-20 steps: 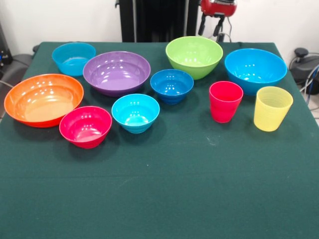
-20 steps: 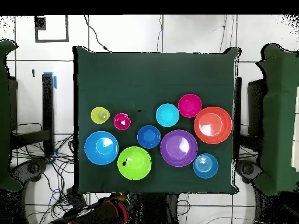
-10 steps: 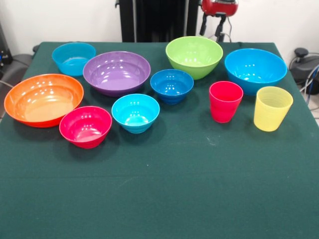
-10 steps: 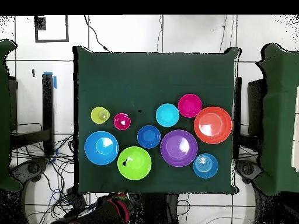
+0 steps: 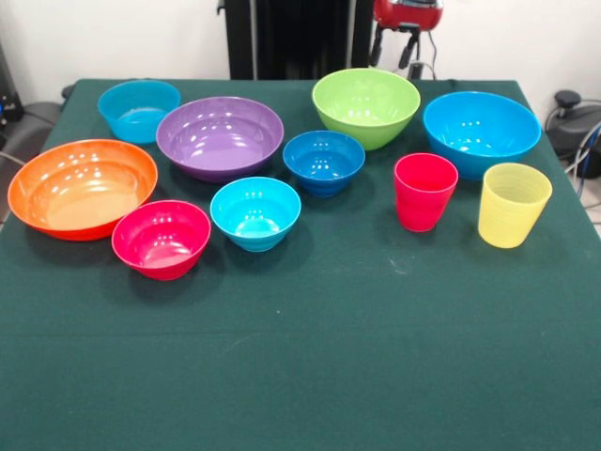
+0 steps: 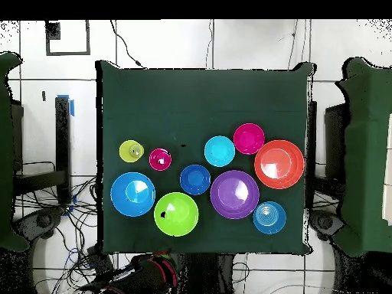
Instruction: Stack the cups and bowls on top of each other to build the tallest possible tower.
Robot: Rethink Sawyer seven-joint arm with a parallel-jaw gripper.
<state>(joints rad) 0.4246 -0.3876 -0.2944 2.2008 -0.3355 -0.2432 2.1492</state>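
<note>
All cups and bowls stand apart on the green table; no tower stands. The red-pink cup [image 5: 424, 191] and the yellow cup [image 5: 513, 204] are at the right. The bowls are orange [image 5: 83, 188], purple [image 5: 220, 137], lime green [image 5: 366, 106], pink-red [image 5: 161, 239], cyan [image 5: 255, 213], dark blue [image 5: 324, 162], bright blue [image 5: 481, 132] and light blue [image 5: 139, 110]. My gripper [image 5: 392, 49] hangs drawn back at the top edge, behind the lime green bowl, touching nothing. In the overhead view the arm [image 6: 153, 269] is below the table edge, near the lime green bowl [image 6: 176, 213].
The green cloth table [image 5: 300, 357] has bare cloth across its whole near half. The black pedestal [image 5: 291, 38] stands behind the far edge. Cables and equipment [image 5: 575, 122] lie off the right side of the table.
My gripper has risen slightly at the top edge of the front view. The cups and bowls have not moved.
</note>
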